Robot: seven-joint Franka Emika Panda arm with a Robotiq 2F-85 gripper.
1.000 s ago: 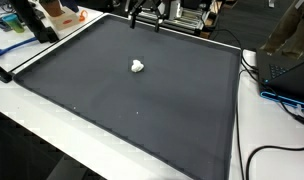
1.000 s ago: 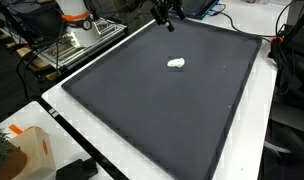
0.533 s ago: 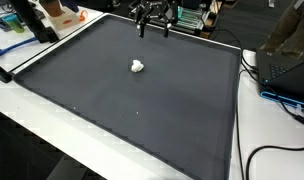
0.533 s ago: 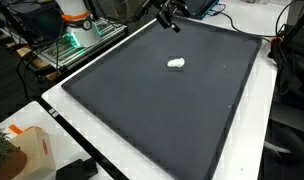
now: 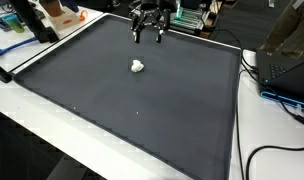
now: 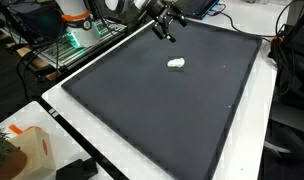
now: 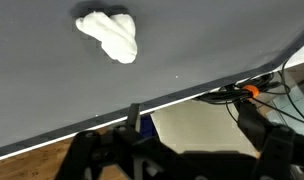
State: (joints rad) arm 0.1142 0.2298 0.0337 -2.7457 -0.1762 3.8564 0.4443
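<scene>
A small crumpled white lump [image 5: 138, 67] [image 6: 177, 64] lies on a large dark grey mat [image 5: 152, 115] [image 6: 162, 115] in both exterior views. My gripper [image 5: 146, 33] [image 6: 168, 27] hangs over the mat's far edge, a short way beyond the lump and apart from it. Its two fingers are spread wide with nothing between them. In the wrist view the white lump [image 7: 109, 35] shows at the upper left. The gripper [image 7: 182, 160] is only a dark shape along the bottom of that view, one finger [image 7: 84, 152] at the left.
The mat lies on a white table [image 5: 267, 135]. A laptop [image 5: 289, 68] and black cables [image 5: 260, 152] lie beside the mat. A wire rack with a green light [image 6: 74, 44] stands past the table, and an orange-marked box [image 6: 25, 150] sits at a near corner.
The gripper has come down and moved in from the mat's far edge toward the white lump. Its fingers stay spread. The lump has not moved.
</scene>
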